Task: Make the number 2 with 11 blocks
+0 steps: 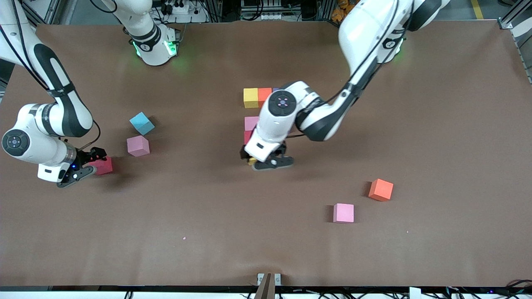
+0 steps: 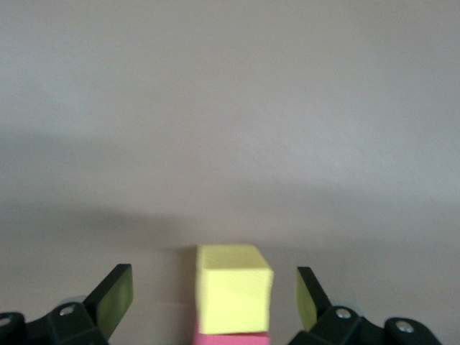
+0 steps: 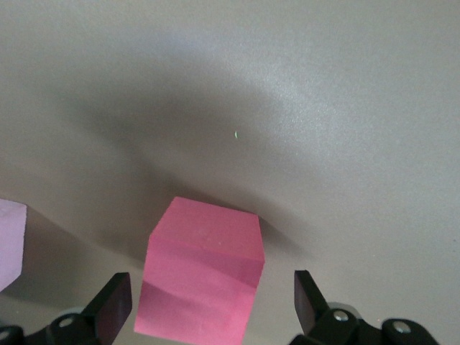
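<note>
Left gripper (image 2: 208,305) high over half-built number 2 (image 1: 254,111) mid-table, jaws wide well above placed yellow foam cube (image 2: 233,287); lift straight, avoid nudging. Right gripper (image 3: 208,305), jaws wide, straddles red foam cube (image 3: 201,280): centre before closing.

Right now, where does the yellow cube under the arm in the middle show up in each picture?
Front view: the yellow block barely peeks out under the left gripper, at the near end of the block column.
Left wrist view: between the open fingers, touching neither.
Right wrist view: not in it.
Shared landmark: the red block adjoining it.
</note>
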